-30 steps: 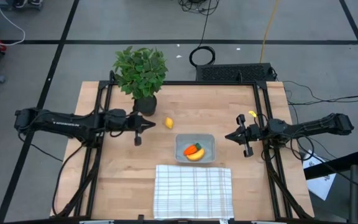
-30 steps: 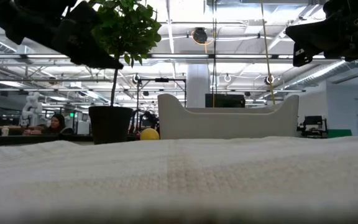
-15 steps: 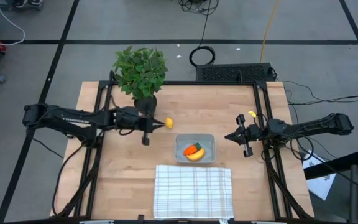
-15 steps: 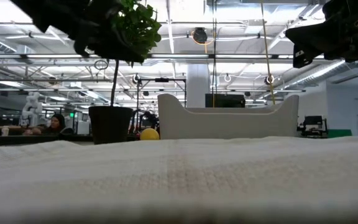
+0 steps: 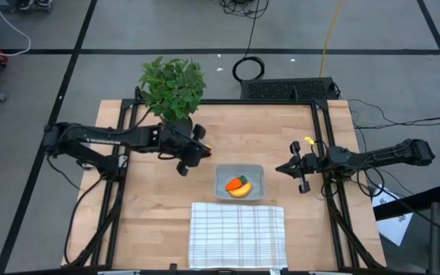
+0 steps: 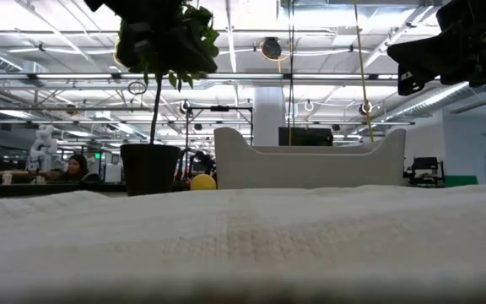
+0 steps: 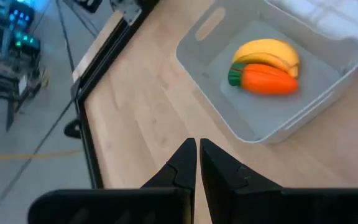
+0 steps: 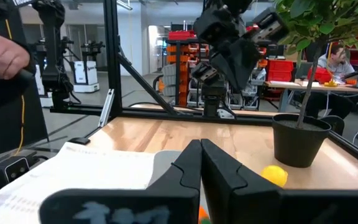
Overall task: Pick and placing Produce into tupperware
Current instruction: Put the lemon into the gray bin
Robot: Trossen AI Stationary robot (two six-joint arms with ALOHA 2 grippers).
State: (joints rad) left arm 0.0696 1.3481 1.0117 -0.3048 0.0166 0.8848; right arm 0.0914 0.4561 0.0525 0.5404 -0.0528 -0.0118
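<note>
Two pieces, carrot [image 7: 269,79] and banana [image 7: 268,51], already sat in the tub [image 7: 194,59]; the lemon [image 6: 202,181] lay by the plant pot [image 6: 150,168]. My left gripper [image 7: 197,158] hovered pinched shut above it, so I'd open wide first, then descend straight.

Potted plant [image 5: 173,92] far-left on wooden table [image 5: 281,130], white grid-striped cloth [image 5: 237,234] at near edge, centre.

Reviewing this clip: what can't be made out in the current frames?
- Lemon: high view, the left claw covers it.
- Banana and carrot: low view, the tupperware wall hides them.
- Left claw: low view, cut off by the top edge.
- Tupperware: right wrist view, that claw's fingers block it.
</note>
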